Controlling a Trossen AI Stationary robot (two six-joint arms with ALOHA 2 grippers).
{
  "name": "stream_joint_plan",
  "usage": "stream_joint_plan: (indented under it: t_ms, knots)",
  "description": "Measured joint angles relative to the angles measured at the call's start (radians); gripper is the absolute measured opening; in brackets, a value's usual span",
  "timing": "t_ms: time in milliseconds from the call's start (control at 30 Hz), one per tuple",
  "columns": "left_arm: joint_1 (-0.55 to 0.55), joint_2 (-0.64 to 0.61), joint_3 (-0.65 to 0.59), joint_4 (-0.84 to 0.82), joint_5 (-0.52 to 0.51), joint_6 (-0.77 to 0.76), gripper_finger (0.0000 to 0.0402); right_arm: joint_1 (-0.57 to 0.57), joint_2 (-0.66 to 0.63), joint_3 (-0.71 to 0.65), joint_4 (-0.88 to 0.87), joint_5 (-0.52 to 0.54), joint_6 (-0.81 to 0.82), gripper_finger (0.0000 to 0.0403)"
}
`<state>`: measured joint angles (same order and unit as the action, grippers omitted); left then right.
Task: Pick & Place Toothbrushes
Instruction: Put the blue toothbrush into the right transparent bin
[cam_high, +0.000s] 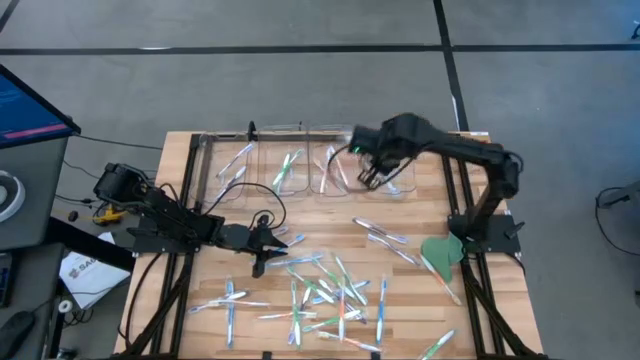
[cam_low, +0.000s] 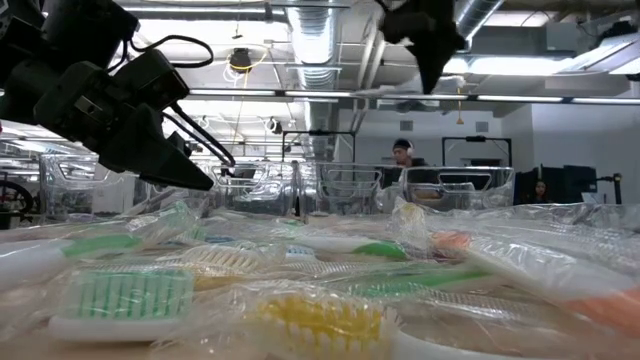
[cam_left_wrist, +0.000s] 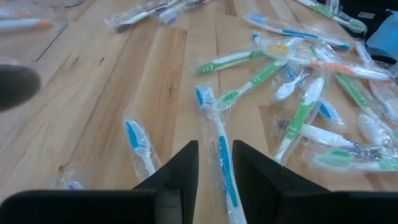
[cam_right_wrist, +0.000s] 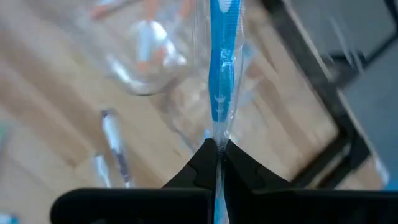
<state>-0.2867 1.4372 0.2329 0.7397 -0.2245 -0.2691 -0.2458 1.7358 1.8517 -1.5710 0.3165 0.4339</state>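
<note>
Many wrapped toothbrushes (cam_high: 320, 295) lie loose on the wooden table's near half; in the left wrist view they show as a spread (cam_left_wrist: 298, 93). My left gripper (cam_high: 266, 246) is low over the table, left of the pile. It is open, with a blue toothbrush (cam_left_wrist: 219, 155) lying on the wood between its fingers. My right gripper (cam_high: 373, 178) is high over the clear bins (cam_high: 300, 128) at the far edge, shut on a blue toothbrush (cam_right_wrist: 221, 74) in a clear wrapper. My left gripper's fingers (cam_left_wrist: 183, 171) stand on either side of the blue toothbrush's handle; whether they touch its wrapper I cannot tell. My right gripper pinches one end of the wrapped blue toothbrush (cam_right_wrist: 217, 134) between its two fingertips, pointing steeply down. The toothbrush runs on past the fingertips in line with the fingers, lifted clear above the bins.
The clear bins hold a few toothbrushes (cam_high: 288, 168). A flat green leaf-shaped piece (cam_high: 440, 255) lies by the right arm's base. A monitor (cam_high: 30, 105) and clutter sit off the table's left side. A person (cam_low: 403, 150) sits in the room far behind.
</note>
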Motion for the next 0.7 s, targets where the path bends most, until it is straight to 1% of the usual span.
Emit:
stream_joint_plan:
  t_ms: [133,233,333,400,533,600,700]
  knots:
    - [0.000,0.000,0.000,0.000,0.000,0.000,0.0092,-0.093,-0.074,-0.107,0.002,-0.003,0.090,0.0006]
    - [0.000,0.000,0.000,0.001,0.000,0.000,0.0092,-0.150,-0.099,-0.199,0.026,-0.028,0.109,0.0006]
    - [0.000,0.000,0.000,0.001,0.000,0.000,0.0092,-0.195,-0.103,-0.280,0.060,-0.057,0.100,0.0006]
    - [0.000,0.000,0.000,0.002,-0.001,0.000,0.0092,-0.219,-0.096,-0.320,0.093,-0.058,0.085,0.0007]
    - [0.000,0.000,0.000,0.002,-0.012,0.000,0.0092,-0.251,-0.094,-0.391,0.248,-0.058,0.042,0.0008]
    - [0.000,0.000,0.000,0.002,-0.013,0.000,0.0092,-0.257,-0.093,-0.412,0.307,-0.059,0.015,0.0012]
    - [0.000,0.000,0.000,0.002,-0.013,0.001,0.0092,-0.270,-0.093,-0.416,0.323,-0.061,0.011,0.0024]
